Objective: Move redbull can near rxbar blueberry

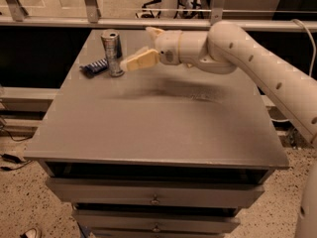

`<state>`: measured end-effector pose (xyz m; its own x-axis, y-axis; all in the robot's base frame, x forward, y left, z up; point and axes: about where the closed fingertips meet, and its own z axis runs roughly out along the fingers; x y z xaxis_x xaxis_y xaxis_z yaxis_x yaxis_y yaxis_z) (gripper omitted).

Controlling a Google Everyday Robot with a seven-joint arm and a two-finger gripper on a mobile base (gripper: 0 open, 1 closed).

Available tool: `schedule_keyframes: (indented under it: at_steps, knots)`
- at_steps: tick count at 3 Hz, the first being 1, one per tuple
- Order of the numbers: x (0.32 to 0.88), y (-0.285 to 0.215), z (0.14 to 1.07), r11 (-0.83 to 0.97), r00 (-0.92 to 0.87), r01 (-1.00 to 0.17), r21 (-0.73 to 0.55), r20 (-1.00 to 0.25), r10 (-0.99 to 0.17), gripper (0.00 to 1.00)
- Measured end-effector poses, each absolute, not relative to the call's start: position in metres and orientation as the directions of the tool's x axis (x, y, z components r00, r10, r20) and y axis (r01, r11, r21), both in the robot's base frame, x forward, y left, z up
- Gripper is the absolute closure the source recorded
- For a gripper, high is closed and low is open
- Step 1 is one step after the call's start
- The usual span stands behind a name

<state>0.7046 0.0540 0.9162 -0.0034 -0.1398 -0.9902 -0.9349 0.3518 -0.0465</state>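
Camera view. Found redbull can [111, 51] standing upright on far left part of grey table top [163, 128]. Noted rxbar blueberry [95, 67] lying flat just beside can's base, on its left; cannot tell whether touching. Located gripper [135, 48] above table, just right of can, at end of cream arm [257, 68] reaching in from right. Recorded fingers [141, 60] spread well apart, gripping nothing; lower fingertip close to can's lower side, contact not discernible. Logged drawers [156, 195] beneath top.
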Motion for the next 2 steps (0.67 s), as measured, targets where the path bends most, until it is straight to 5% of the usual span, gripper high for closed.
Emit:
schedule_keyframes:
  at_steps: [1,2]
  knots:
    - [0.6709,-0.0201,0.9440,0.420,0.076,-0.896,-0.146,-0.981,-0.179,0.00]
    - [0.6736,-0.0156,0.9409,0.417,0.067,-0.899,-0.135,-0.983,-0.174,0.00]
